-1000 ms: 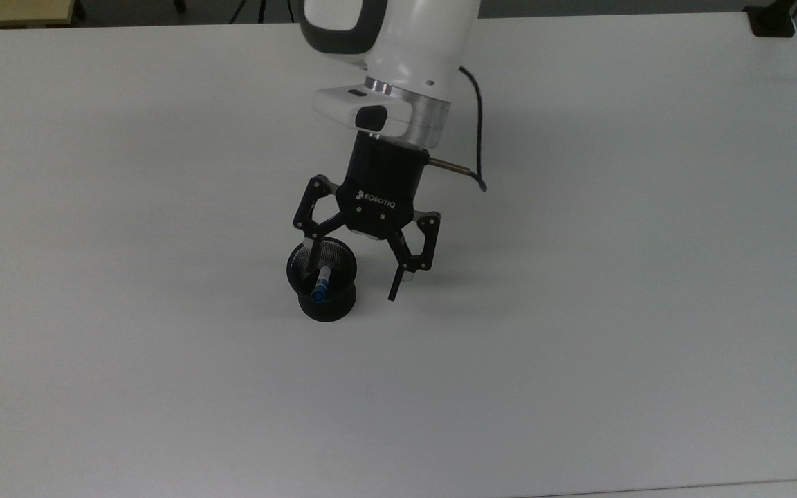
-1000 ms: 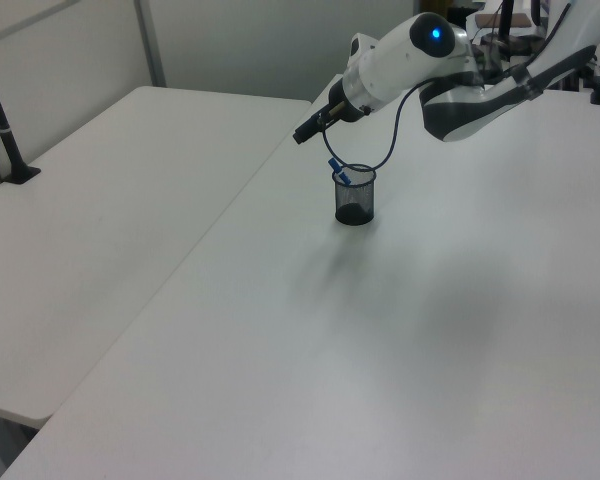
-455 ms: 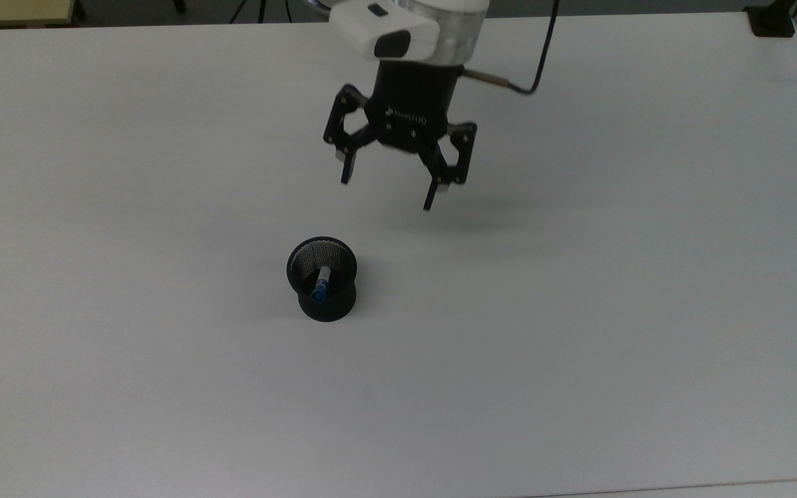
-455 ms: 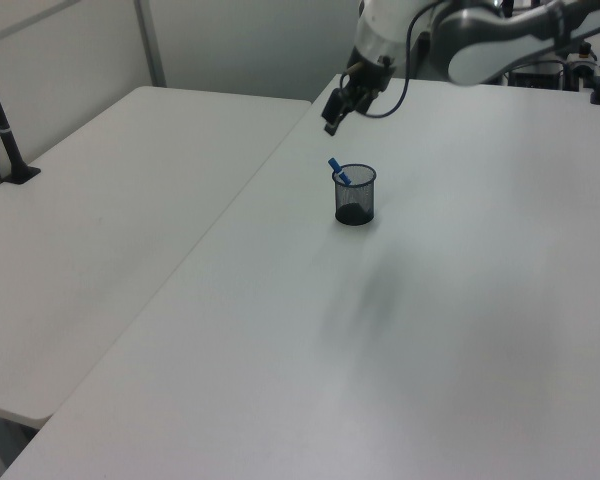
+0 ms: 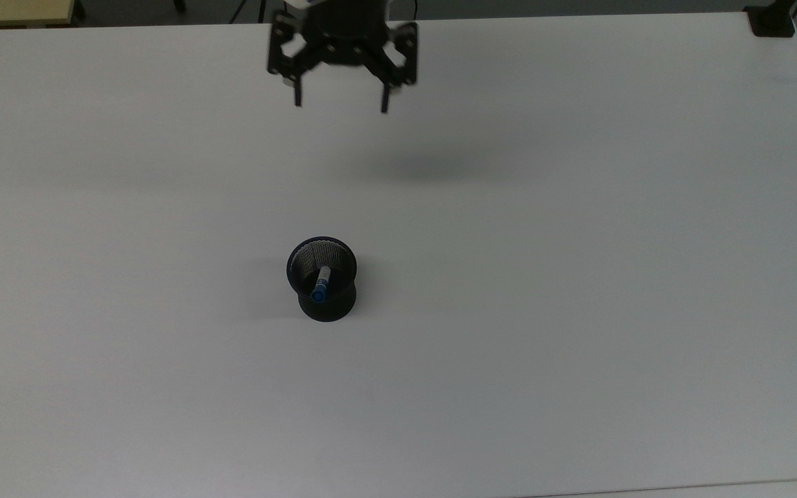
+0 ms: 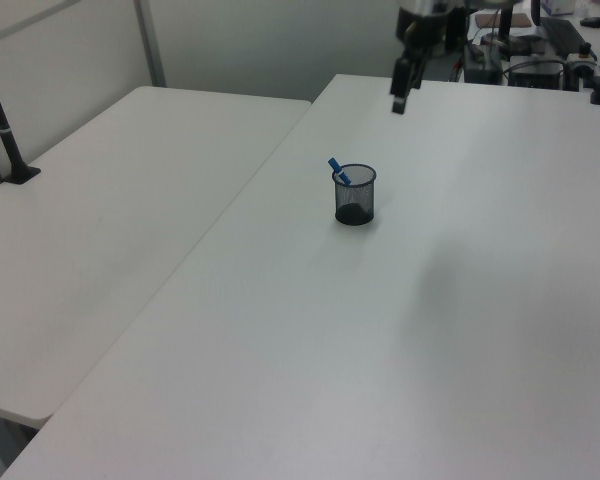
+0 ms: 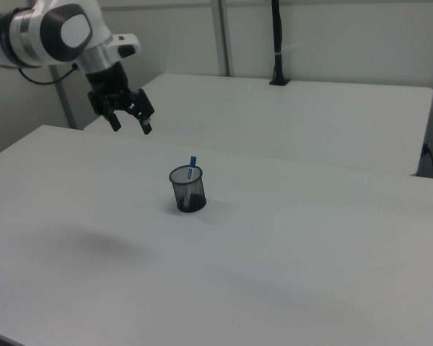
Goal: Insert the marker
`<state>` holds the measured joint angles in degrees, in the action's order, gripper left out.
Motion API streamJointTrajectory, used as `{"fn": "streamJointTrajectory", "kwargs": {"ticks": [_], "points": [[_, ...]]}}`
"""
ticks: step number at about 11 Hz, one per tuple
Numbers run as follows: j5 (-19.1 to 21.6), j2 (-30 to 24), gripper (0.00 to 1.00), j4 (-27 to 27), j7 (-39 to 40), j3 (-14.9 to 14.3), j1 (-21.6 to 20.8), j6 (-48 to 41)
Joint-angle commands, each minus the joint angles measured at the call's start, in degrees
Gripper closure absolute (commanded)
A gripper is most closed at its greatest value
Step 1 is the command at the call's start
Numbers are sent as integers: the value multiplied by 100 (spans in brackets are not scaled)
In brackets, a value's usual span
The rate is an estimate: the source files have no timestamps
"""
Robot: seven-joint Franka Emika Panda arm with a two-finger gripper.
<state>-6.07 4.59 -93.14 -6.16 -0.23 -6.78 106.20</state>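
Now that the gripper (image 5: 340, 105) has risen and drawn back toward the table's far edge in the top view, it hangs well apart from the cup (image 5: 322, 287), with its fingers spread wide and nothing between them. One second ago it was already well above the cup and off to its side, with one finger only overlapping the rim in the top view; half a second ago it was already clear and above. The marker (image 5: 320, 283) has not moved across these pictures: it stands inside the cup, leaning on the rim, blue end up and poking above the rim in the left view (image 6: 337, 170) and the right view (image 7: 192, 164).

Judgement: the insertion appears complete, and the arm is retreating.

Hidden or unclear:
- The marker's lower end lies behind the mesh wall.
- The arm above the gripper is cut off by the top view's upper edge.
- The gripper is blurred in the top view.

The cup sits near the middle of the table (image 5: 578, 311).
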Motion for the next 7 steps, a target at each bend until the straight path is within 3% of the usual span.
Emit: {"fn": "streamJointTrajectory", "kwargs": {"ticks": [1, 7], "points": [[370, -537, 0, -160, 600, 14, 327, -853], [370, -600, 0, -160, 414, 32, 424, -1101]]}}
